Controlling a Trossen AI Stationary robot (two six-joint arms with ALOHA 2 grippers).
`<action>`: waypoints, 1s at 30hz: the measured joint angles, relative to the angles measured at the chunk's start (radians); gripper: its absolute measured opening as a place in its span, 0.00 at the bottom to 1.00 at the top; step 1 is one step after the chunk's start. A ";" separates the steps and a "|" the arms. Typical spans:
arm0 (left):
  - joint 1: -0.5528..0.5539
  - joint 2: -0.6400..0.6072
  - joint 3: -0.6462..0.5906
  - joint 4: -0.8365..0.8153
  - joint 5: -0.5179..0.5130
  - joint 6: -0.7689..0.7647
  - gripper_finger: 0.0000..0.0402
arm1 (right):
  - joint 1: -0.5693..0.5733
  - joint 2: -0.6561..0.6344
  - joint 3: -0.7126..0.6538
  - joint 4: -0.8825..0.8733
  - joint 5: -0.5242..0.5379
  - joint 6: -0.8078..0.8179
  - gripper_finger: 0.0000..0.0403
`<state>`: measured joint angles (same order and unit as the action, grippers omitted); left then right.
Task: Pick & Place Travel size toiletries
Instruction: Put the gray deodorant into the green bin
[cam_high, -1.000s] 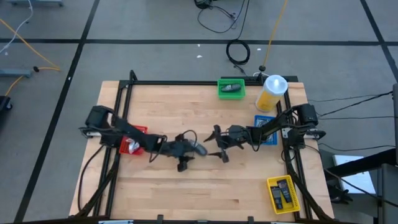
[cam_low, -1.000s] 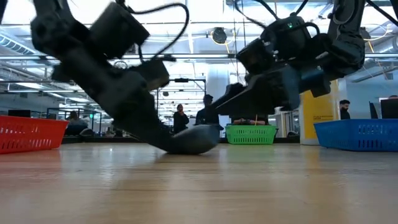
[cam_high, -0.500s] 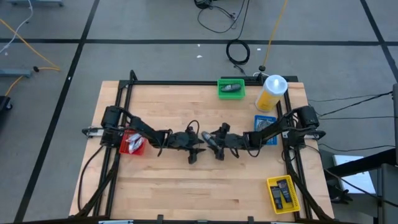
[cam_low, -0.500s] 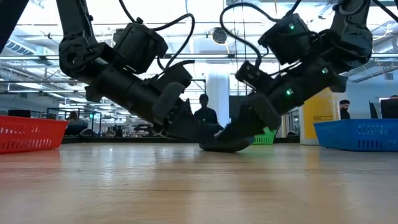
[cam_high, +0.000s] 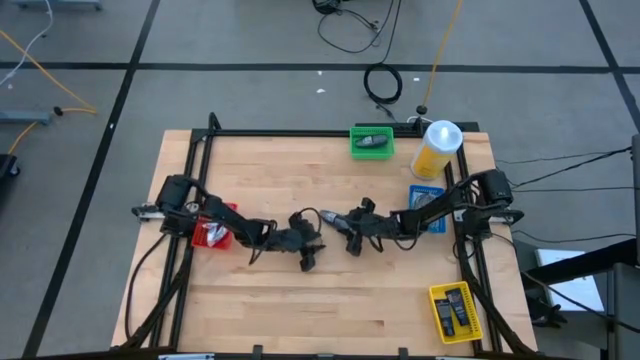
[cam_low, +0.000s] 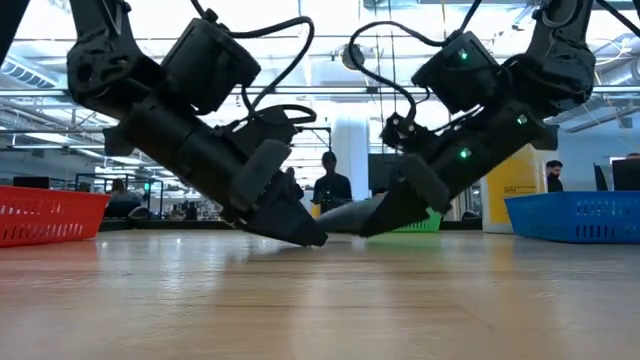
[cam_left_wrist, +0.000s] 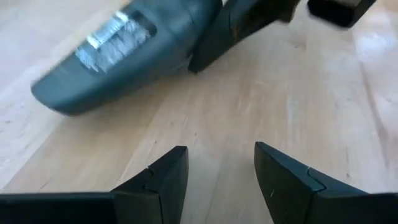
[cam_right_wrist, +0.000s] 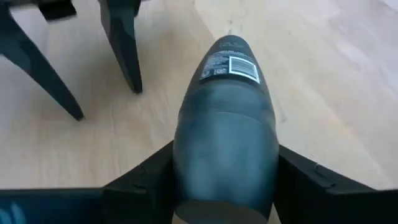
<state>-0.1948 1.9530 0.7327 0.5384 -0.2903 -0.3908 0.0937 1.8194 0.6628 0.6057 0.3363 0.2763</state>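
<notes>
While our right claw (cam_right_wrist: 224, 180) grips the dark tube (cam_right_wrist: 225, 118) mid-surface (cam_high: 330, 300), our left claw (cam_left_wrist: 217, 171) gapes empty just beside it.

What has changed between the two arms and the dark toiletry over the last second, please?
The dark grey tube passed from the left end effector to the right end effector, which now grips it mid-table. The left one let go, stands open and has backed away slightly toward its own side. The red basket, green basket, yellow basket and yellow bottle stayed put.
</notes>
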 joint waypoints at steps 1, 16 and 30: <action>-0.005 0.000 0.000 -0.005 -0.014 0.003 0.46 | -0.005 -0.017 0.000 -0.012 -0.001 0.000 0.48; -0.029 0.002 -0.002 0.002 -0.041 0.046 0.46 | -0.444 -0.416 0.415 -1.156 -0.003 -0.220 0.48; -0.031 0.003 -0.003 0.010 -0.049 0.037 0.46 | -0.754 -0.170 0.576 -1.212 -0.160 -0.795 0.49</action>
<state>-0.2258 1.9556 0.7300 0.5488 -0.3389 -0.3539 -0.6607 1.6490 1.2391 -0.6062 0.1764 -0.5182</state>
